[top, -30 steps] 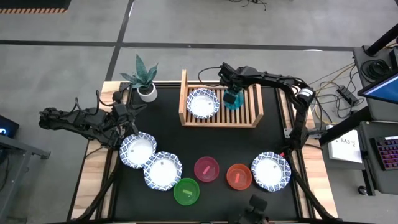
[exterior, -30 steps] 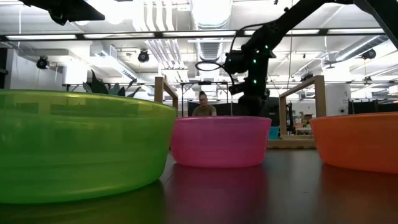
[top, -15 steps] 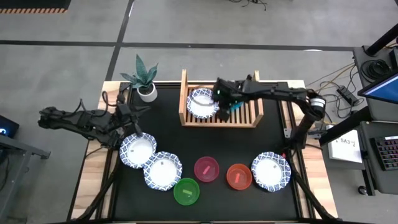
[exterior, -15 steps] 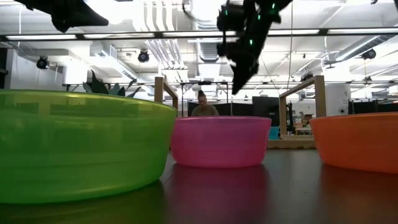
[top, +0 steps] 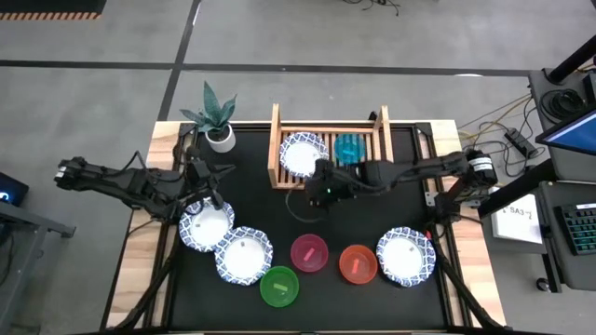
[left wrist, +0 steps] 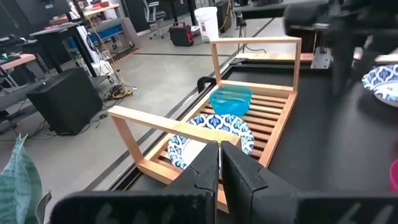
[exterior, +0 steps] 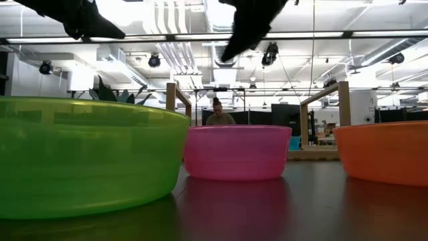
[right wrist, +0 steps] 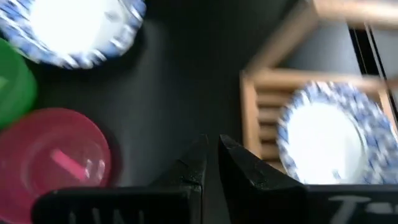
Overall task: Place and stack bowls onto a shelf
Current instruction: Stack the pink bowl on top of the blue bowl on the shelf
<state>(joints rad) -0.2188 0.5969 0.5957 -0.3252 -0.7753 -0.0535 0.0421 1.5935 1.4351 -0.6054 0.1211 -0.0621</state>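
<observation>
Right gripper [top: 319, 193] nearly closed and empty above the table; left gripper [top: 207, 196] clenched, empty.

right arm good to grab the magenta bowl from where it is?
Probably yes. The right gripper hangs shut and empty just in front of the shelf, and the magenta bowl sits beyond bare black mat with its top uncovered.

High view straight down over whole table, low view level at tabletop, close behind green bowl [exterior: 80, 157], both wrist views sharing shelf [left wrist: 249, 118].
</observation>
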